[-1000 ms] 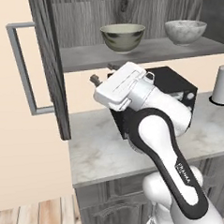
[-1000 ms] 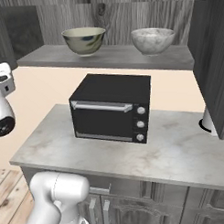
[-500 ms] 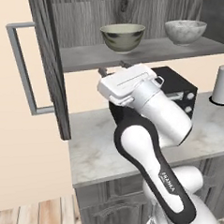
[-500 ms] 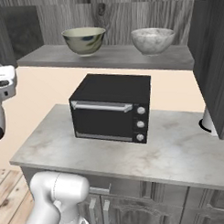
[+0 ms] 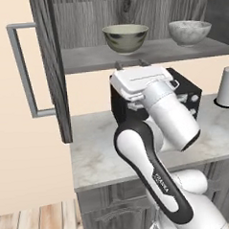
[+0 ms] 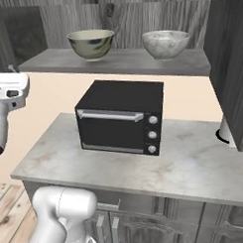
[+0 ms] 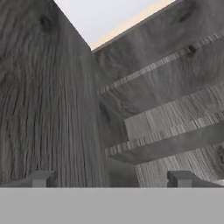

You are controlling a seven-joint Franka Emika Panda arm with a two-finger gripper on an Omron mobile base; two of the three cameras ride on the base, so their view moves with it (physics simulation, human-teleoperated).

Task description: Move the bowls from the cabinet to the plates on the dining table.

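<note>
Two bowls stand on the shelf of the open cabinet: a cream-rimmed greenish bowl and a pale marbled bowl to its right. My gripper points upward well out in front of the cabinet and touching nothing. In the hand view the gripper is open, with dark wood-grain panels and shelf undersides ahead and nothing between the fingertips. The plates and the dining table are out of view.
A black oven sits on the small marble counter under the shelf, right behind my arm. The cabinet door stands open on the left, its bar handle sticking out. A white paper towel roll stands at the counter's right.
The hand has levelled out and turned its fingers up toward the shelf edge, shifting a little right, still well in front of the shelf. The jaws stayed open; the bowls have not moved.
</note>
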